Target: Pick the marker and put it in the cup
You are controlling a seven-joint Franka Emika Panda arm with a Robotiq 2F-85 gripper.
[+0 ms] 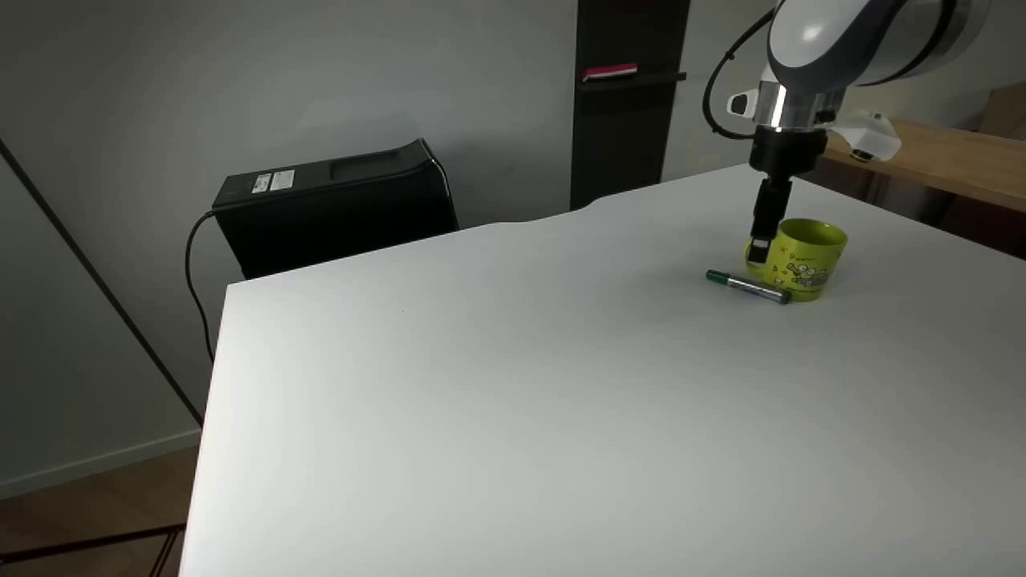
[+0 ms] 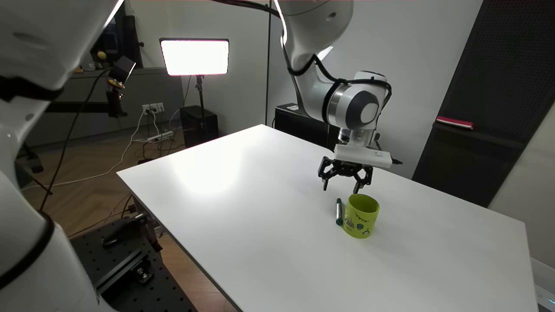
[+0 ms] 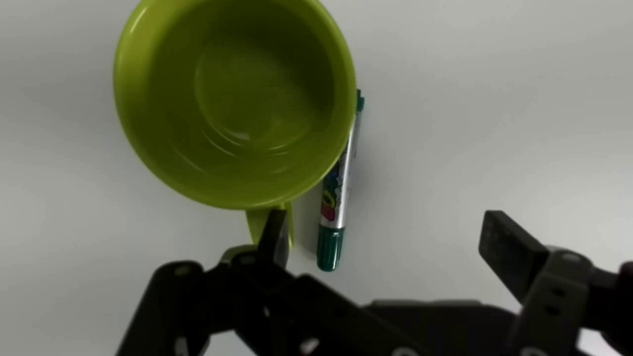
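Observation:
The marker (image 1: 747,286) is silver with dark green ends and lies flat on the table against or close beside the cup. It also shows in an exterior view (image 2: 339,213) and the wrist view (image 3: 341,193), where the cup's rim hides part of it. The lime-green cup (image 1: 808,264) stands upright, its inside empty in the wrist view (image 3: 163,99); it also shows in an exterior view (image 2: 361,219). My gripper (image 2: 341,190) is open and empty above the table at the cup's handle side. In the wrist view (image 3: 384,222) the marker's capped end shows between the fingers, nearer the left one, which overlaps the handle.
The white table (image 1: 481,401) bears the cup and marker. A black box-like device (image 1: 337,204) stands behind the table edge. A dark cabinet (image 2: 481,112) is at the wall, and a bright light panel (image 2: 194,57) stands beyond the table.

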